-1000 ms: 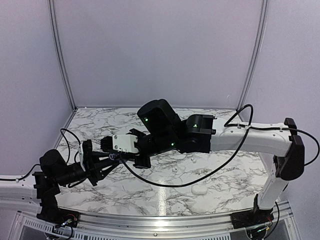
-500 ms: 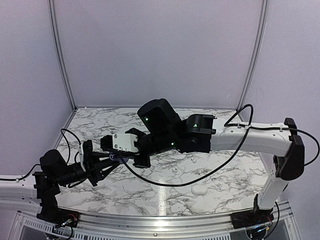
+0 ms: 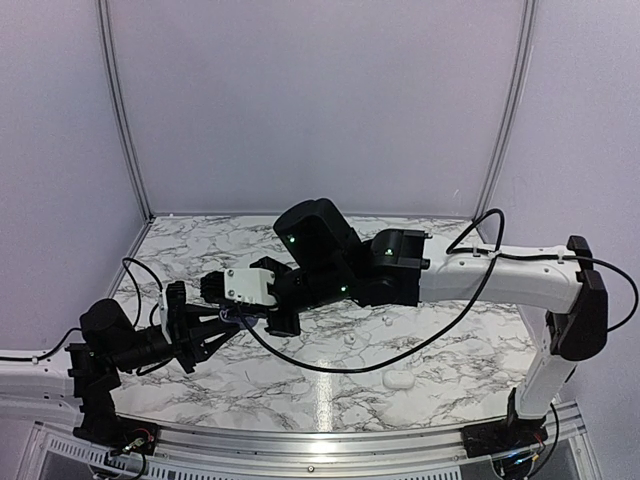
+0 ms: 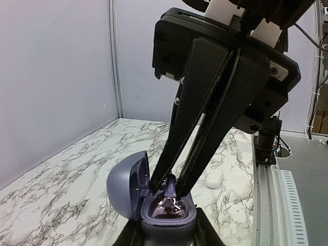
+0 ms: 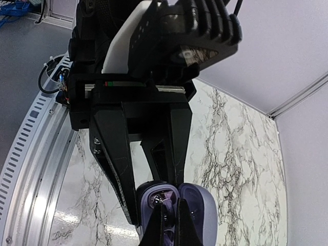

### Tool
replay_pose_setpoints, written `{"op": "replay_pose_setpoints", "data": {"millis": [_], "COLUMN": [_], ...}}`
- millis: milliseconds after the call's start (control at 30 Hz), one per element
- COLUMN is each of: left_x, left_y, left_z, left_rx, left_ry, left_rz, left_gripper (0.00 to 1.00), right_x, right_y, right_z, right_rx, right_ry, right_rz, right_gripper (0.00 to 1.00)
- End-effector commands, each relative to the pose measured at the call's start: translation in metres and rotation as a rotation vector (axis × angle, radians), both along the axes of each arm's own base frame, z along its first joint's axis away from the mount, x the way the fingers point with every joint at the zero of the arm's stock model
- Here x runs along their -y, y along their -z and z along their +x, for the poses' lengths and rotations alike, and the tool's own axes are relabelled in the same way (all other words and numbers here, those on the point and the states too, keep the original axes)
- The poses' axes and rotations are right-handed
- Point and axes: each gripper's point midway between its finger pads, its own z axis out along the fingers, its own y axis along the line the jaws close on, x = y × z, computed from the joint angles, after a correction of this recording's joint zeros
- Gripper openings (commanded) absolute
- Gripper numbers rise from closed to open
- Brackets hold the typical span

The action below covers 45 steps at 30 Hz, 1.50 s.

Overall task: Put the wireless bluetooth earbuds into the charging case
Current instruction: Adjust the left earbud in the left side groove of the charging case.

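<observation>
One open case (image 4: 165, 224), right gripper (image 4: 170, 188) within rim

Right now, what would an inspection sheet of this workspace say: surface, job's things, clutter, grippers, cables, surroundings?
Surface: glossy marble table.
Job's things: case open, lid hinged back; what looks like a shiny dark earbud sits in its well, too small to be sure.
Clutter: white case lying shut on the marble near the right arm's base; two pale bits further in.
Grippers: left gripper shut on the case; right gripper shut, tips in the well. Whether a bud sits between them cannot be told.
Cables: black cable looping over the table from the right arm.
Surroundings: pale walls; metal rail along the near edge.
</observation>
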Motion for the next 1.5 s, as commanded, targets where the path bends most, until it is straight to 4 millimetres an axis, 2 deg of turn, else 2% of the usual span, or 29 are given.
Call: {"op": "replay_pose_setpoints", "data": {"millis": [0, 333, 500, 633, 833, 900, 1067, 1200, 1400, 1467], "left_x": [0.003, 0.007, 0.004, 0.002, 0.001, 0.002, 0.004, 0.006, 0.005, 0.005], "left_y": [-0.015, -0.011, -0.013, -0.016, -0.016, -0.015, -0.013, -0.016, -0.023, -0.024], "left_z": [-0.007, -0.009, -0.004, -0.001, 0.001, 0.000, -0.003, -0.010, -0.020, -0.022], "left_rx": [0.049, 0.058, 0.049, 0.035, 0.034, 0.034, 0.041, 0.050, 0.062, 0.064], "left_ry": [0.038, 0.052, 0.017, -0.003, -0.012, -0.010, 0.015, 0.055, 0.103, 0.115], "left_rz": [-0.035, -0.015, -0.022, -0.037, -0.037, -0.033, -0.024, -0.030, -0.053, -0.058], "left_gripper": [0.00, 0.00, 0.00, 0.00, 0.00, 0.00, 0.00, 0.00, 0.00, 0.00], "right_x": [-0.007, -0.004, 0.000, 0.004, 0.012, 0.016, 0.022, 0.026, 0.033, 0.036], "right_y": [-0.003, 0.007, -0.001, -0.013, -0.025, -0.029, -0.037, -0.038, -0.037, -0.036], "right_z": [0.009, 0.003, -0.002, -0.004, -0.011, -0.014, -0.021, -0.017, -0.010, -0.004], "right_rx": [0.015, -0.012, -0.008, 0.002, 0.021, 0.031, 0.048, 0.049, 0.000, -0.019], "right_ry": [0.024, -0.013, -0.028, -0.033, -0.054, -0.065, -0.095, -0.088, -0.086, -0.081], "right_rz": [0.014, -0.017, -0.009, 0.016, 0.046, 0.061, 0.097, 0.106, 0.128, 0.135], "right_gripper": [0.00, 0.00, 0.01, 0.11, 0.18, 0.27, 0.43, 0.46, 0.64, 0.73]}}
